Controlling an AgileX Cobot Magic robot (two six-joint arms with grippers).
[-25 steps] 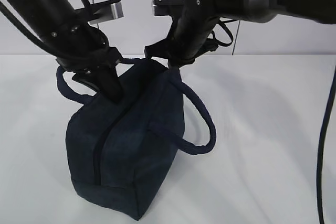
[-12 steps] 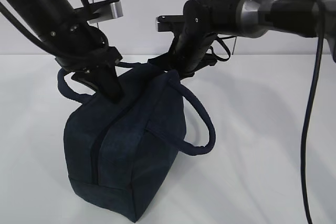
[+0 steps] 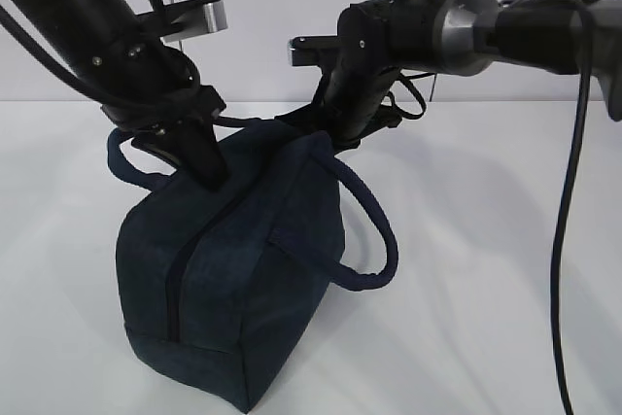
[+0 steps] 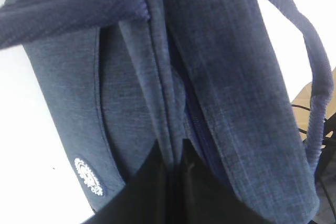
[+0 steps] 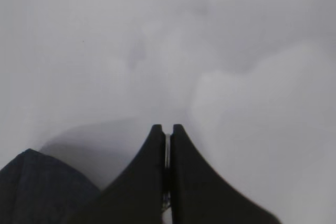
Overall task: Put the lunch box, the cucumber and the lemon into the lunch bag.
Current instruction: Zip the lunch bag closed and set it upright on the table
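The dark navy lunch bag [image 3: 233, 279] stands on the white table with its top zipper [image 3: 180, 274] closed along the seam I can see. My left gripper [image 3: 216, 178] comes down on the bag's top. In the left wrist view it [image 4: 170, 156] is shut on a fold of the bag's fabric [image 4: 163, 98] beside the zipper. My right gripper [image 3: 326, 135] sits at the bag's far end, shut on a thin silvery zipper pull [image 5: 167, 145] between its tips [image 5: 167, 129]. The lunch box, the cucumber and the lemon are out of view.
One padded handle [image 3: 374, 240] loops out to the bag's right and the other [image 3: 126, 167] to its left. A black cable [image 3: 564, 269] hangs down at the right edge. White table [image 3: 486, 240] surrounds the bag, with a pale wall behind.
The right arm has turned and moved down at the bag's far end. The bag has stayed almost in place. The left gripper has held its place.
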